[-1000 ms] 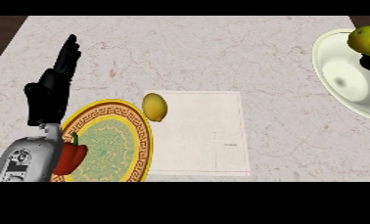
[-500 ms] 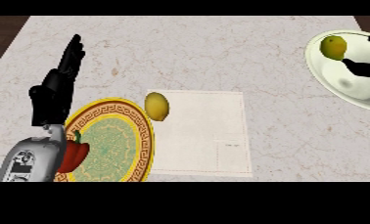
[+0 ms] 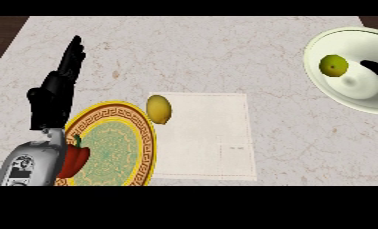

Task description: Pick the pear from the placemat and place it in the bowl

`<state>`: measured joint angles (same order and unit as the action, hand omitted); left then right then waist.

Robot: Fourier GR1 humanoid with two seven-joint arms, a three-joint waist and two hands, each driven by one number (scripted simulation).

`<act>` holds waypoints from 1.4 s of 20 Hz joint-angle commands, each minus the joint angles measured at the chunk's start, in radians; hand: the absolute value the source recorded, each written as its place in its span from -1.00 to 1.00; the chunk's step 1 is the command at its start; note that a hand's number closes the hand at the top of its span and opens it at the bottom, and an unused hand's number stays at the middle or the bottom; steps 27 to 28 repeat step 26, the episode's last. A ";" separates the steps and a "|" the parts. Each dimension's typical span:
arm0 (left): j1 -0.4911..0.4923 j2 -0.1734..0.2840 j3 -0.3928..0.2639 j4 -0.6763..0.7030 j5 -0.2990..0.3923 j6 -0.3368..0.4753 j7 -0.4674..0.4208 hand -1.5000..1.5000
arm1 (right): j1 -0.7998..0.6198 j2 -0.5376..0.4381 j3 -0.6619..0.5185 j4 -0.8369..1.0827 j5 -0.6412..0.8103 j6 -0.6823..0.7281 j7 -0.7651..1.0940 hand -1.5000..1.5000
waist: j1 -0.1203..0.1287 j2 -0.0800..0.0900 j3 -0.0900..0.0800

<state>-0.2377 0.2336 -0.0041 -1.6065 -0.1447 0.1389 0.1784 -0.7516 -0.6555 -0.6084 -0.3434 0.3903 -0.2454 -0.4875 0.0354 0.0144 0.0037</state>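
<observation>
**Pear in bowl; left hand at rest**

Head view. The table (image 3: 207, 48) has a pale marbled top. A white bowl (image 3: 325, 85) sits at the right edge, partly cut off by the frame. Inside it, on the left part of its floor, lies the pear (image 3: 334, 65), yellow-green and round-looking from above. A small dark tip of the right hand (image 3: 370, 64) shows just right of the pear, at the frame edge, apart from it. Too little of that hand is visible to tell how its fingers are set.

The placemat (image 3: 210, 135), off-white, lies in the lower middle of the table. A yellow lemon (image 3: 159, 108) rests on its upper left corner, overlapping the mat's edge and touching the rim of the plate (image 3: 111, 145). The plate has an orange and gold patterned border and a green centre. A red pepper (image 3: 74, 155) lies on its left side, partly hidden by the grey forearm.

The left hand (image 3: 55, 93) stands at the left, fingers straight and pointing up, released, holding nothing.
</observation>
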 commanded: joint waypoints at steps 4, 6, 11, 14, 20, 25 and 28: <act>0.019 0.002 0.018 -0.043 -0.005 0.004 0.038 0.00 | 0.082 -0.113 -0.093 0.062 -0.120 0.200 -0.098 -1.00 | -0.020 -0.008 -0.001; 0.028 0.016 0.058 0.033 0.013 -0.010 -0.040 0.00 | 0.094 -0.121 -0.103 0.027 -0.155 0.244 -0.082 -1.00 | -0.034 -0.013 -0.003; 0.047 -0.025 0.012 -0.005 -0.043 0.027 -0.009 0.00 | 0.230 -0.165 -0.136 -0.016 -0.239 0.438 -0.141 -1.00 | -0.046 -0.018 -0.004; 0.019 0.020 0.072 0.041 0.002 -0.022 -0.043 0.00 | 0.306 -0.165 -0.129 -0.015 -0.260 0.516 -0.205 -1.00 | -0.040 -0.014 -0.003; 0.055 0.034 0.091 -0.080 0.029 -0.066 0.043 0.00 | 0.438 -0.156 -0.131 -0.143 -0.341 0.595 -0.214 -1.00 | -0.039 -0.017 -0.004; 0.027 -0.019 0.080 0.043 -0.017 -0.028 -0.046 0.00 | 0.532 -0.103 -0.113 -0.283 -0.403 0.616 -0.184 -1.00 | -0.041 -0.016 -0.004; -0.007 -0.034 0.063 0.043 -0.029 -0.019 -0.026 0.00 | 0.552 -0.096 -0.112 -0.289 -0.415 0.637 -0.191 -1.00 | -0.042 -0.016 -0.004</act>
